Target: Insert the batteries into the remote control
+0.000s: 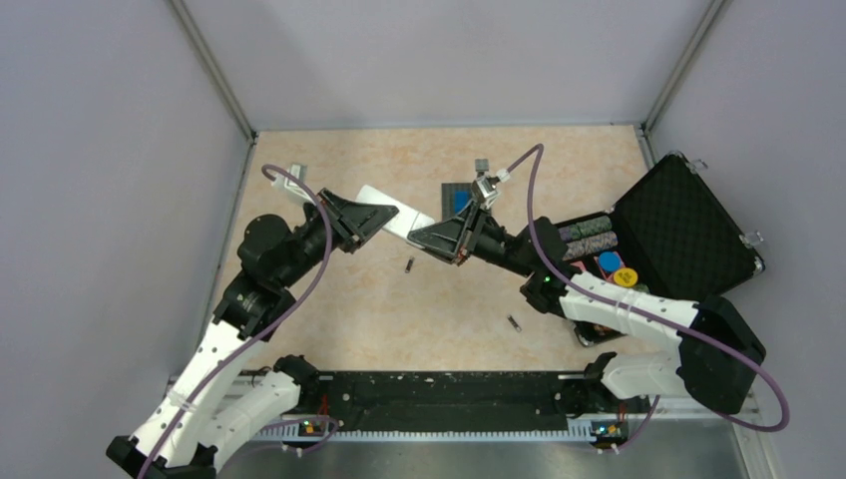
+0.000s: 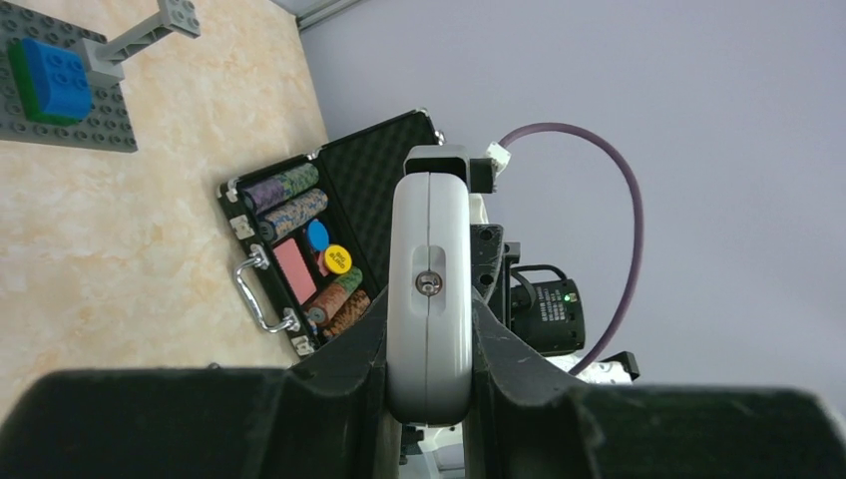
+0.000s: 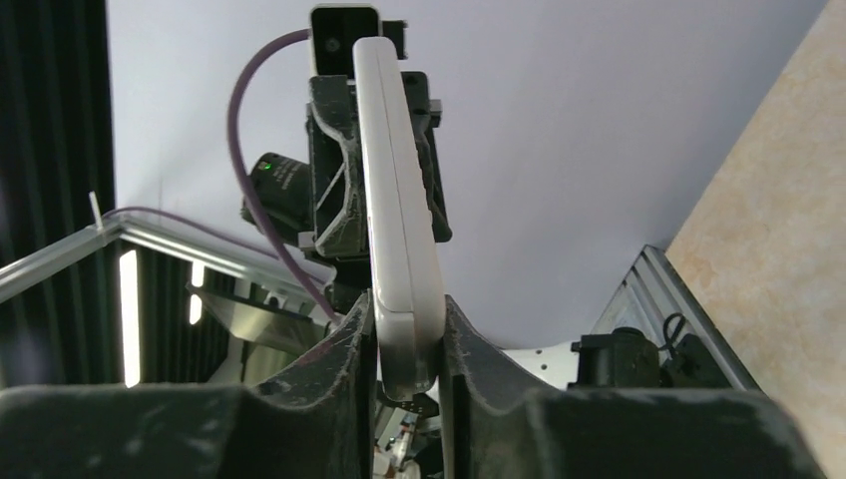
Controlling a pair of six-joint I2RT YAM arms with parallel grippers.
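Left pincer [image 2: 429,344], right pincer [image 3: 407,334] clamp remote control [image 1: 387,213], opposite ends.

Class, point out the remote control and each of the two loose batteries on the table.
remote control [image 1: 396,213]: top view, its white middle section.
left battery [image 1: 409,265]: top view, middle of its dark body.
right battery [image 1: 514,322]: top view, middle of its dark body.
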